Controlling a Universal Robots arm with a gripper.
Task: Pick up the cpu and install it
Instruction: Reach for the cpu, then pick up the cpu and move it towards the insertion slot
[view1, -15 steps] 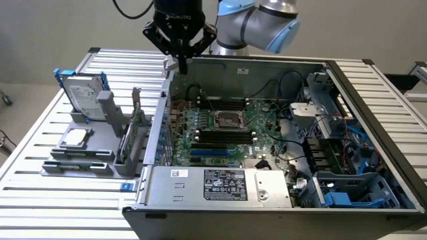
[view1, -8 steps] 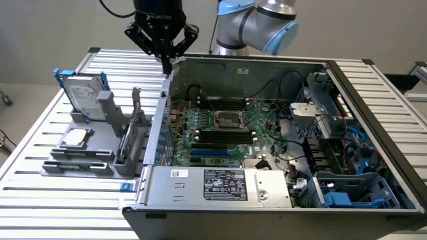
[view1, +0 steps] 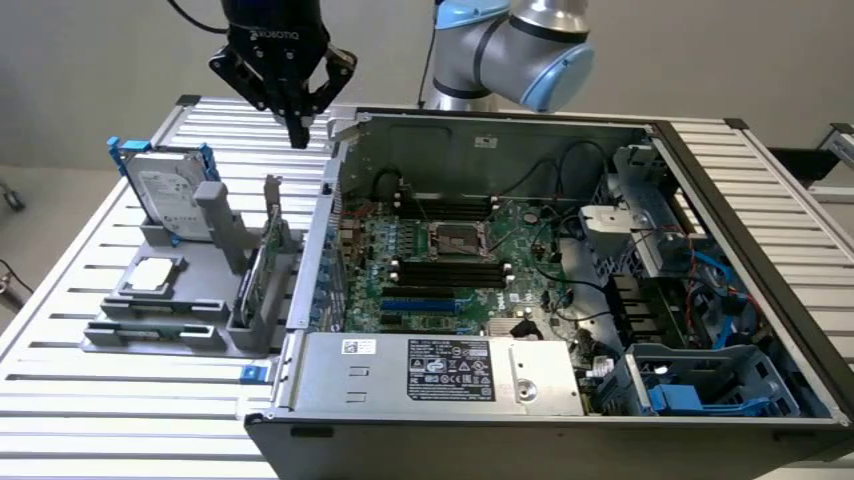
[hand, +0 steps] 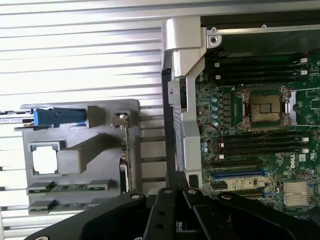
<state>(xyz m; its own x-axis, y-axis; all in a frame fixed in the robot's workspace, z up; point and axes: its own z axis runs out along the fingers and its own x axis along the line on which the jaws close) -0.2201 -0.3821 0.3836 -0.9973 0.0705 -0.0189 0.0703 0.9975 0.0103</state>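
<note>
The cpu (view1: 154, 272), a small pale silver square, lies flat in a recess of the grey holder (view1: 174, 325) at the exterior view's left; in the wrist view the cpu (hand: 45, 160) shows in the same grey holder (hand: 100, 145). My gripper (view1: 299, 132) hangs high above the table's far side, behind the holder and beside the case's far left corner, shut with nothing in it. Its dark fingers (hand: 165, 210) meet at the gripper (hand: 175, 190) in the wrist view. The dark square socket (view1: 454, 240) with its metal frame sits mid-motherboard, and the socket (hand: 265, 107) looks bare.
An open computer case (view1: 747, 230) lies on the slatted metal table (view1: 80, 400). A silver hard drive (view1: 171, 188) with a blue bracket stands upright in the holder, next to a green card (view1: 274, 260). The power supply (view1: 441, 372) sits at the case's near side.
</note>
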